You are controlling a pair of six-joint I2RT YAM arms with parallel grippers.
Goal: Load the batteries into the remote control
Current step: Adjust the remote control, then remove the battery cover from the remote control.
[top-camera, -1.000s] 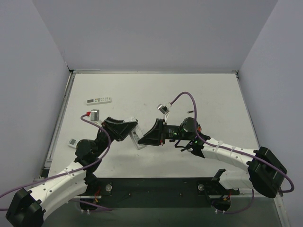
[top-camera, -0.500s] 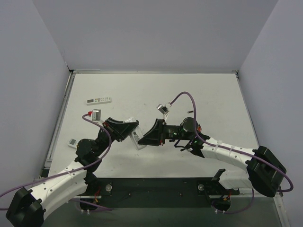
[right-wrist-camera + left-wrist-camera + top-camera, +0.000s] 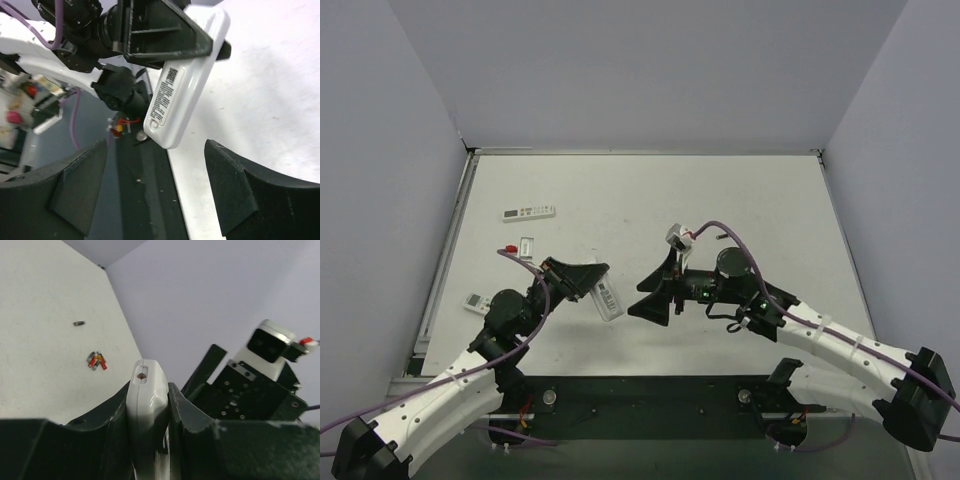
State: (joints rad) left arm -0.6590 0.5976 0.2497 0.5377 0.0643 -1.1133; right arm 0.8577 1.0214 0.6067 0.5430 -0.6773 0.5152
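Note:
My left gripper (image 3: 592, 280) is shut on the remote control (image 3: 608, 300), a slim white bar held off the table. In the left wrist view, my left gripper (image 3: 149, 386) clamps the remote control (image 3: 146, 412) edge-on between both fingers. The right wrist view shows its labelled back (image 3: 186, 85) hanging down from the left fingers (image 3: 160, 30). My right gripper (image 3: 638, 298) stands open just right of the remote, touching nothing. Its free lower end lies ahead of the wide-apart right gripper (image 3: 156, 150). The batteries (image 3: 96, 360), small with red markings, lie clustered on the table behind.
A longer white remote (image 3: 528, 212) lies at the back left. A small white-and-grey piece (image 3: 475, 300) rests near the left table edge. A tiny dark bit (image 3: 79, 323) sits beyond the batteries. The dark base strip (image 3: 135, 200) runs along the near table edge.
My right gripper has opened, let go of the remote and drawn back to the right. The left gripper has shut on the remote and now holds it alone.

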